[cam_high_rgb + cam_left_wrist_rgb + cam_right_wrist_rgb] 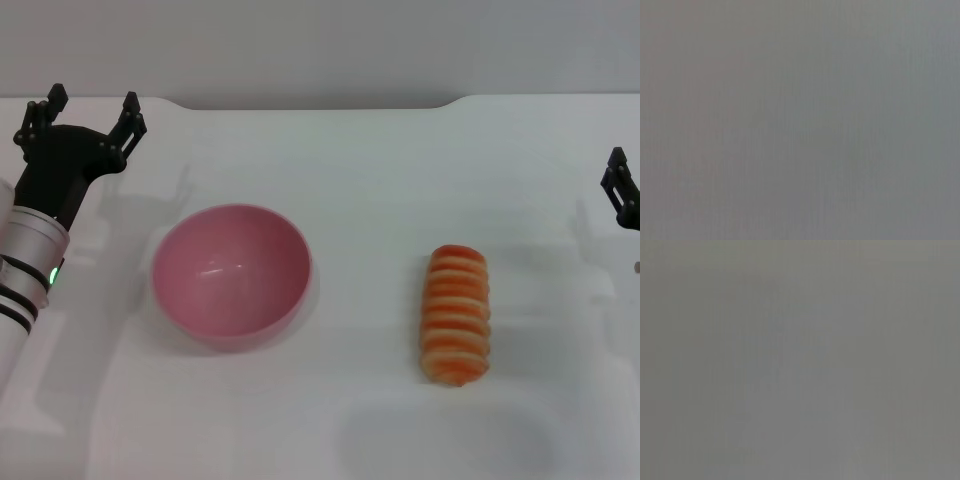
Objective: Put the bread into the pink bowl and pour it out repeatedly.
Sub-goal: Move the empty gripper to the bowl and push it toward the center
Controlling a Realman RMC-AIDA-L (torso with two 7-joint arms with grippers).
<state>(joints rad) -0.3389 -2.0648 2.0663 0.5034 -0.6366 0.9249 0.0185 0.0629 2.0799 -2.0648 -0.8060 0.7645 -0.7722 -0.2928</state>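
Pink bowl [231, 272] upright at centre-left of white table [380, 160], bread [457, 314] lying apart at centre-right, left hand [90, 112] upper left — fingers spread, holding nothing, right hand [622, 186] at right edge — grip open.

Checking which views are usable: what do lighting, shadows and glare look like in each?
Head view: even light, soft shadows beside the bowl and bread on the white table, faint glare inside the bowl; left claw open at the far left, right claw cut by the edge. Both wrist views: flat grey, nothing discernible.
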